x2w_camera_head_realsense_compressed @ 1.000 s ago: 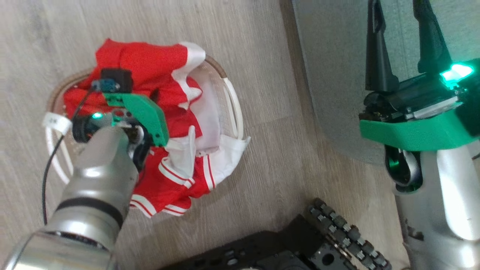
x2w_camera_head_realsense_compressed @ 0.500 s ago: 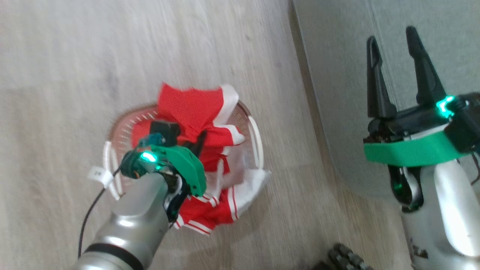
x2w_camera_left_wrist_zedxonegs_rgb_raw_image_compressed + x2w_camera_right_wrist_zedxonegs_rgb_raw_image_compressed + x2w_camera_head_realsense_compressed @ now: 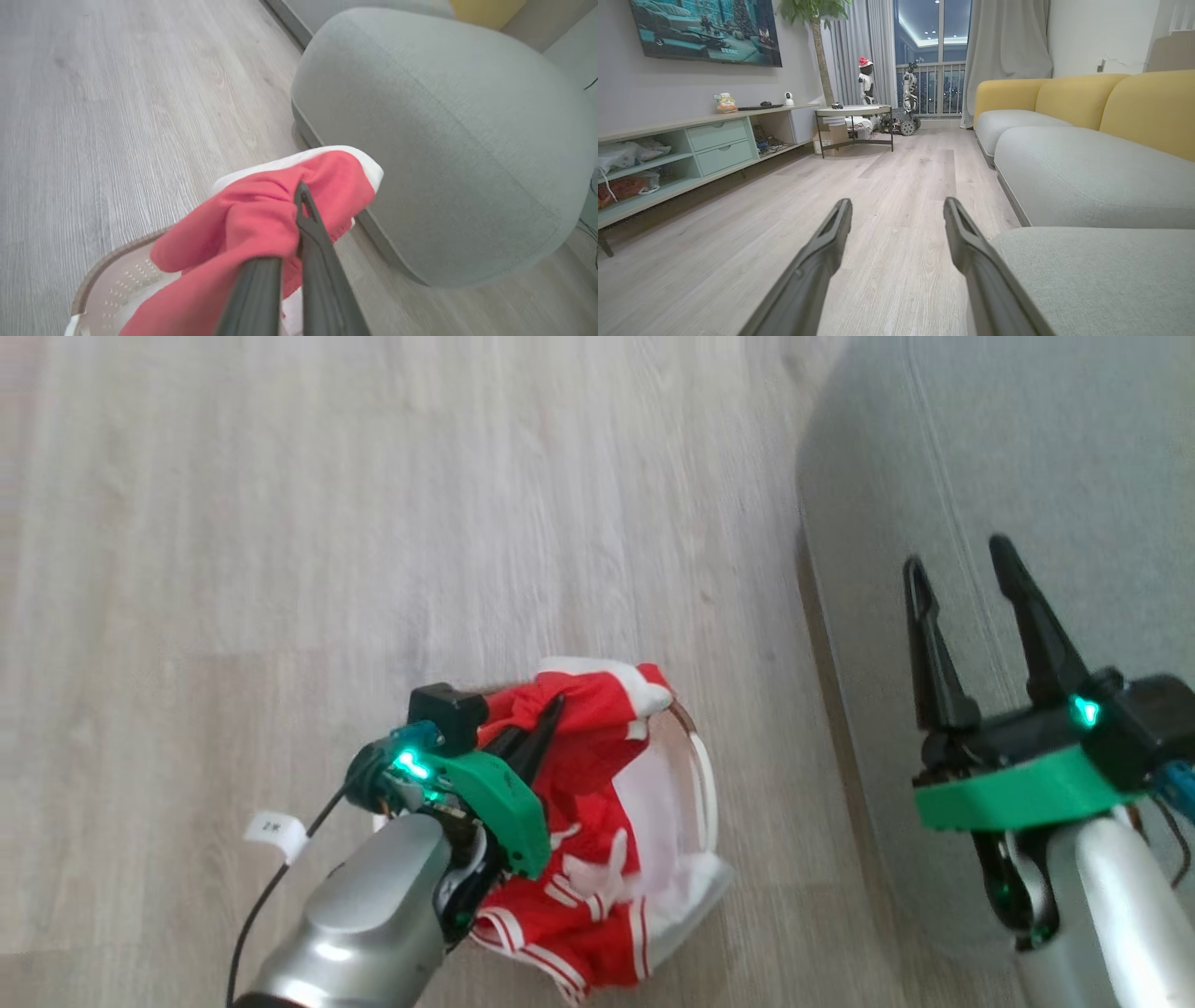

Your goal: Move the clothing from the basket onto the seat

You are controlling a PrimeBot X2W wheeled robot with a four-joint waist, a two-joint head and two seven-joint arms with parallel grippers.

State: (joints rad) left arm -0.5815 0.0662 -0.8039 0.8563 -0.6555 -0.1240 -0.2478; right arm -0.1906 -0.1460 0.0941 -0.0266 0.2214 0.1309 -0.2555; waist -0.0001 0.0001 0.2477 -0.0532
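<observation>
Left end effector [image 3: 546,723]: clenched on a fold of red cloth; in the left wrist view the fabric bunches around both dark fingers and drapes over the left one
Clothing [image 3: 597,775]: red garments with white bands and thin white stripes; one part is pinched by the left end effector and stands above the basket's rim; the rest lies heaped in the basket, with a striped piece and a white piece spilling over its near edge toward the robot
Basket [image 3: 122,285]: cream, with perforated wall and brown rim; it stands on the floor under the left end effector; a white sheet [image 3: 653,803] shows inside on its right side
Seat [image 3: 444,140]: large grey-green cushion with a rounded corner; it sits on the robot's right of the basket, with a strip of floor between them; no clothing lies on it
Right end effector [image 3: 957,555]: released, fingers spread wide with nothing between them; it hovers over the seat's edge
Floor [image 3: 373,523]: pale wood-look planks
Room in the right wrist view: a sofa with yellow backs [image 3: 1083,98] on the right; a low shelf unit [image 3: 705,144] on the left
</observation>
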